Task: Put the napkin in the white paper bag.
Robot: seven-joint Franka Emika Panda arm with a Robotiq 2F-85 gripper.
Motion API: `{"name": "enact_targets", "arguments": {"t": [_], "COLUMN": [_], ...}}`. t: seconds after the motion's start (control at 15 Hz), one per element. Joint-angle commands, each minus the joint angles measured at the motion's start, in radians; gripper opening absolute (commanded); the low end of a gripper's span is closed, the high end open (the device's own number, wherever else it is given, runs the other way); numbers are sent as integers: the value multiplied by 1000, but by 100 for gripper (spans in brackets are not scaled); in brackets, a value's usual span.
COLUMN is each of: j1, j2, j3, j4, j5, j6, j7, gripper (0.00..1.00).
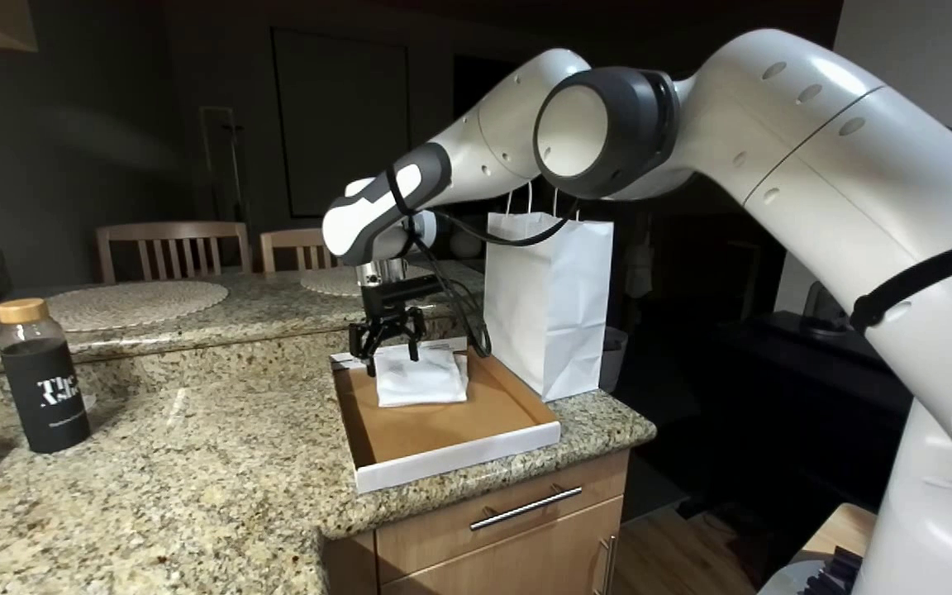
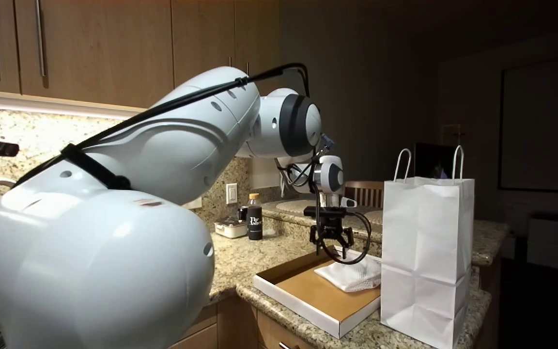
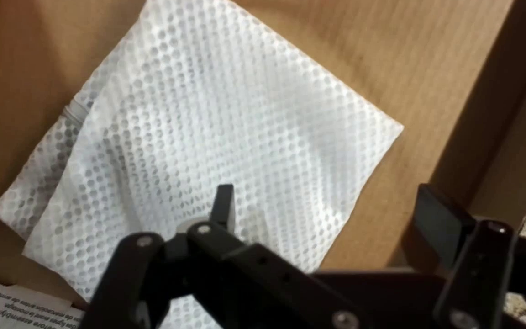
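The napkin [image 1: 422, 384] is a white, folded cloth with a dotted mesh pattern. It lies flat in a shallow cardboard box [image 1: 459, 457] and also shows in an exterior view [image 2: 349, 276] and the wrist view [image 3: 226, 119]. The white paper bag [image 1: 521, 302] stands upright with its handles up beside the box; it also shows in an exterior view [image 2: 419, 242]. The bag is out of the wrist view. My gripper [image 1: 392, 361] is open and empty above the napkin. In the wrist view [image 3: 329, 214], one finger is over the napkin and the other is past its edge.
The box has low side walls and sits near the counter's corner [image 1: 641, 426]. A dark bottle with a wooden cap [image 1: 45, 397] and a food container [image 2: 230, 228] stand farther along the counter. A raised ledge [image 1: 261, 330] with round placemats runs behind the box.
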Motion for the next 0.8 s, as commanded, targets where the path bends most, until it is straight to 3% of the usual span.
{"name": "enact_targets", "arguments": {"t": [0.0, 0.73], "j1": [9, -3], "j2": [74, 229], "j3": [-3, 3], "j4": [98, 300], "j5": [8, 27], "j6": [-50, -218], "j7": [11, -15], "gripper": [100, 100]}}
